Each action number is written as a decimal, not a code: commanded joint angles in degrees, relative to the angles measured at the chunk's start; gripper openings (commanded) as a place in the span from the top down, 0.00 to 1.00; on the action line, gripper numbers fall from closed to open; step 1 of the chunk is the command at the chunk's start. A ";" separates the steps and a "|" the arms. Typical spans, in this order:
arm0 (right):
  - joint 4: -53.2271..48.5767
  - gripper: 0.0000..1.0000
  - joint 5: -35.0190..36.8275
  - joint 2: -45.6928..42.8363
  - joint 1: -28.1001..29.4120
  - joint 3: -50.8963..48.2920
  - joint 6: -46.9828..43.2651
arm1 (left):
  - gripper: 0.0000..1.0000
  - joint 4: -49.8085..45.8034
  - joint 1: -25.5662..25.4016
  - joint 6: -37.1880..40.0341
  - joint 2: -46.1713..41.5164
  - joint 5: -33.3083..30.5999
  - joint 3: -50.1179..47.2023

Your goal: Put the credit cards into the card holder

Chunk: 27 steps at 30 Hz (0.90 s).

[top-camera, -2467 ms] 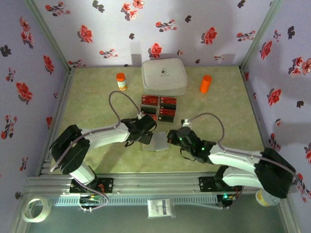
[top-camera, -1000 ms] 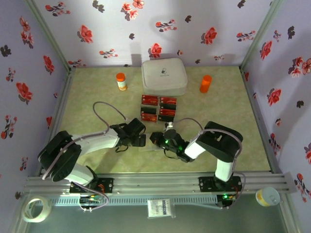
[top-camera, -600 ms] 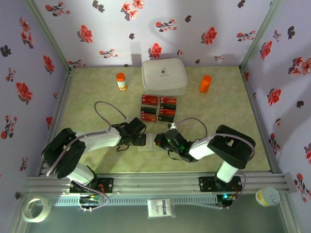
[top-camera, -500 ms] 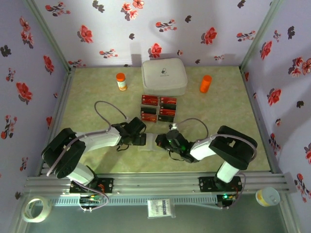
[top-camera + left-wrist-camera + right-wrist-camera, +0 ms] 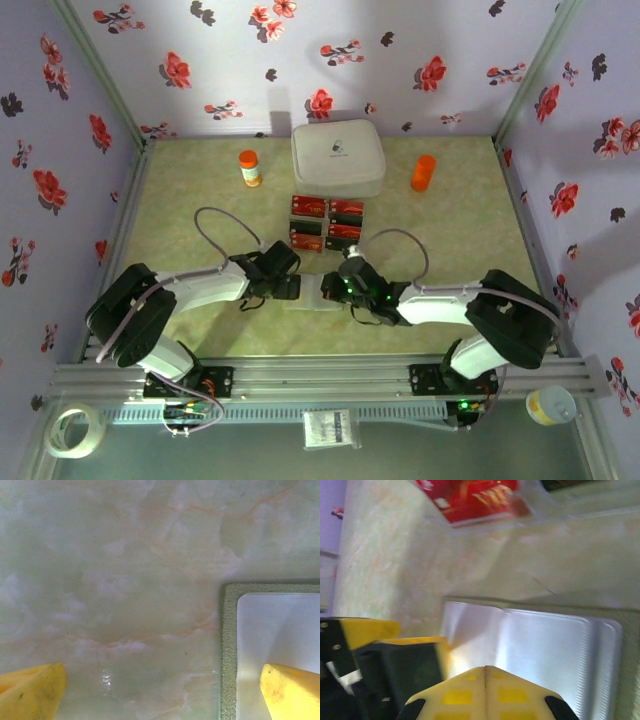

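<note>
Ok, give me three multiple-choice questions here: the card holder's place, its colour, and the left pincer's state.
1. The card holder lies: A against the back wall; B between the left pincer and right pincer; C in the far right corner.
2. Its outer rim is: A red; B blue; C olive green.
3. The left pincer is: A wide open; B half closed; C fully shut.
Answers: B, both flank it; C, a green border frames its pale inside; A, its yellow fingers stand far apart.

Glossy, plastic-lined card holder [image 5: 540, 645]
</note>
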 commanded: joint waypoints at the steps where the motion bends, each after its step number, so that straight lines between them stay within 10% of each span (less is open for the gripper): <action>1: -7.48 1.00 -2.10 0.75 0.20 4.10 -5.20 | 0.00 -1.49 0.64 0.04 -0.59 -2.28 -1.09; 27: 2.36 1.00 -5.50 17.55 1.25 4.85 -0.38 | 0.00 -2.56 0.64 -2.97 -6.55 -0.22 -0.30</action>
